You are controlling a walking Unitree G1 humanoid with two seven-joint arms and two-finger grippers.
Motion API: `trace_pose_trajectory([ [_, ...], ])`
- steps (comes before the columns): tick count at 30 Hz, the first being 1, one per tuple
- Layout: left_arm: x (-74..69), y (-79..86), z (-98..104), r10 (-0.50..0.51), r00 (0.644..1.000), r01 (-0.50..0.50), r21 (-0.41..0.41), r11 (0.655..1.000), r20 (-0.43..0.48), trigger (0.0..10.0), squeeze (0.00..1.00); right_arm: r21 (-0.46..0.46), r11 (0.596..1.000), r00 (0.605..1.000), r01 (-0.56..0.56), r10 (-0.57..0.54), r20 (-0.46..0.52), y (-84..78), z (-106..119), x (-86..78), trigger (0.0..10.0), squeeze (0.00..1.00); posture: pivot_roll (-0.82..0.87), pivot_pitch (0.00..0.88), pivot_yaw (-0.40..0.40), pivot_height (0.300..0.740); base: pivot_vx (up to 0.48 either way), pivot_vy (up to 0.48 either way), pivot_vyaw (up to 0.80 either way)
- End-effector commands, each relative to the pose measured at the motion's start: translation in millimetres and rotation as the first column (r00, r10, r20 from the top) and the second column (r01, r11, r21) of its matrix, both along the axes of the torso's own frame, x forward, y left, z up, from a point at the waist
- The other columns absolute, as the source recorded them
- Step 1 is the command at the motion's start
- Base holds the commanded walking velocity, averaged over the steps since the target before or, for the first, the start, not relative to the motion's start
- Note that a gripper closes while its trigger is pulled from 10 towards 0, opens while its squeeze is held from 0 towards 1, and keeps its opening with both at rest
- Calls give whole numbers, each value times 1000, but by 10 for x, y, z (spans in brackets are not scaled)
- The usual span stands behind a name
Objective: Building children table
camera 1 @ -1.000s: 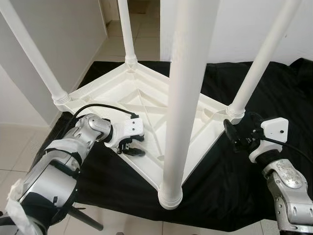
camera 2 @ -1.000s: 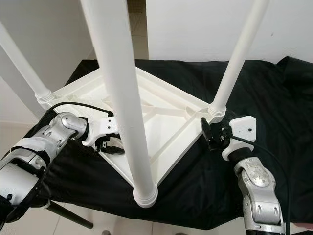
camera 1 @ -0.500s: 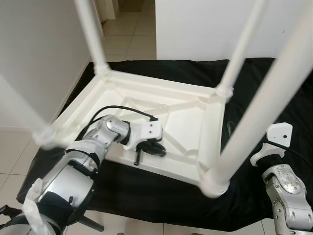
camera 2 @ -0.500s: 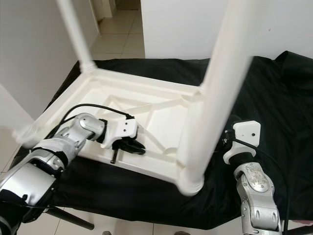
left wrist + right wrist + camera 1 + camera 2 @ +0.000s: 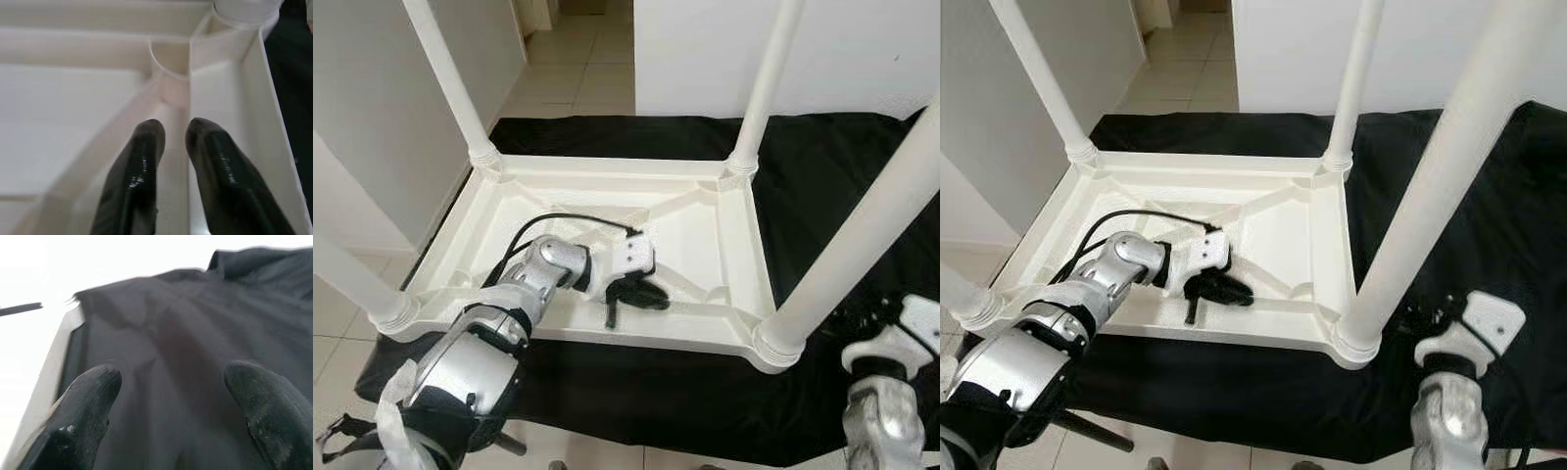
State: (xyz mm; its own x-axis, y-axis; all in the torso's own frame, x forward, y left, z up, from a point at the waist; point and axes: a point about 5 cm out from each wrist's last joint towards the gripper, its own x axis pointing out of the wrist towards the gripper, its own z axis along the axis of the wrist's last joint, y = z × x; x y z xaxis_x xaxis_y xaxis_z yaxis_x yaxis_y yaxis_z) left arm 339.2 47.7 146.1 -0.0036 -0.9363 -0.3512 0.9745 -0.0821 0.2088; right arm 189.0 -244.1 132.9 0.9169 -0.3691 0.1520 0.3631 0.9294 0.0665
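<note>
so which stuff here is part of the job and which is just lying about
Part of the job:
- upturned white table
- its four legs
- left tool, nearly shut, inside the frame
- right tool, open over the cloth

Just there:
- black cloth
- tiled floor
- white walls

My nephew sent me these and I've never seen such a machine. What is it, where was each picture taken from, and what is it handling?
It is a humanoid robot with two silver arms, each ending in a pincer of two black fingers. The two wide pictures come from cameras in its head, looking down. The two close-ups come from cameras on its wrists, looking along the fingers.

Before it lies a white children's table, upside down on a black cloth, its legs pointing up. The left pincer reaches inside the table's underside, its fingers nearly together either side of a rib by a corner. The right pincer is open over the cloth, holding nothing.
</note>
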Motion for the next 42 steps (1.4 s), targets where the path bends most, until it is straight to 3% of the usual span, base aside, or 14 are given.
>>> trace_pose_trajectory([
  [1,124,28,167,193,978,-183,-121,976,77,10000,561,13,999,999,-41,41,19,56,-2,-72,10000,1000,-197,35,105,740,0,0,0],
  [4,129,50,230,195,977,-181,-153,972,87,10000,561,22,999,999,-43,42,12,61,-29,-117,10000,1000,-196,34,103,740,0,0,0],
  [5,131,68,277,196,977,-179,-181,967,81,10000,0,9,1000,1000,-27,27,7,53,-34,-140,10000,1000,-196,34,103,740,0,0,0],
  [10,125,162,452,214,974,-185,-281,942,75,10000,0,-6,999,999,-42,42,6,89,-23,-225,10000,1000,-192,33,97,740,0,0,0],
  [11,120,245,521,243,967,-209,-310,927,75,10000,0,8,996,996,-89,89,11,94,-2,-280,10000,0,-187,29,93,740,0,0,0],
  [17,8,565,678,309,951,-283,-365,887,14,10000,0,59,933,935,-355,356,-6,118,49,-430,10000,0,-182,25,93,740,0,0,0],
  [22,-205,854,624,355,935,-333,-322,886,12,10000,0,48,829,823,-558,559,-103,125,43,-547,10000,0,-170,20,83,740,0,0,0],
  [28,-503,969,535,312,950,-308,-242,920,-20,10000,0,53,716,703,-696,695,-149,174,73,-608,10000,0,-156,11,81,740,0,0,0],
  [32,-604,971,546,332,942,-332,-238,913,-38,10000,0,61,661,645,-748,745,-168,194,89,-621,10000,0,-145,3,74,740,0,0,0],
  [35,-607,992,589,407,912,-405,-275,872,-52,10000,0,59,612,593,-788,782,-191,190,103,-621,10000,0,-141,0,73,740,0,0,0],
  [36,-510,1049,632,511,857,-504,-318,803,-68,10000,0,53,592,572,-804,795,-200,180,121,-600,10000,0,-133,0,66,740,0,0,0],
  [37,-510,1049,632,511,857,-504,-318,803,-68,10000,0,53,592,572,-804,795,-200,180,121,-600,10000,0,-133,0,66,740,0,0,0],
  [38,-448,1115,652,569,816,-566,-337,753,-100,10000,0,61,565,544,-823,814,-204,182,140,-585,10000,0,-131,0,64,740,0,0,0],
  [42,-452,1217,630,617,777,-620,-317,718,-123,10000,0,76,513,486,-855,845,-223,176,163,-587,10000,0,-125,0,64,740,0,0,0],
])
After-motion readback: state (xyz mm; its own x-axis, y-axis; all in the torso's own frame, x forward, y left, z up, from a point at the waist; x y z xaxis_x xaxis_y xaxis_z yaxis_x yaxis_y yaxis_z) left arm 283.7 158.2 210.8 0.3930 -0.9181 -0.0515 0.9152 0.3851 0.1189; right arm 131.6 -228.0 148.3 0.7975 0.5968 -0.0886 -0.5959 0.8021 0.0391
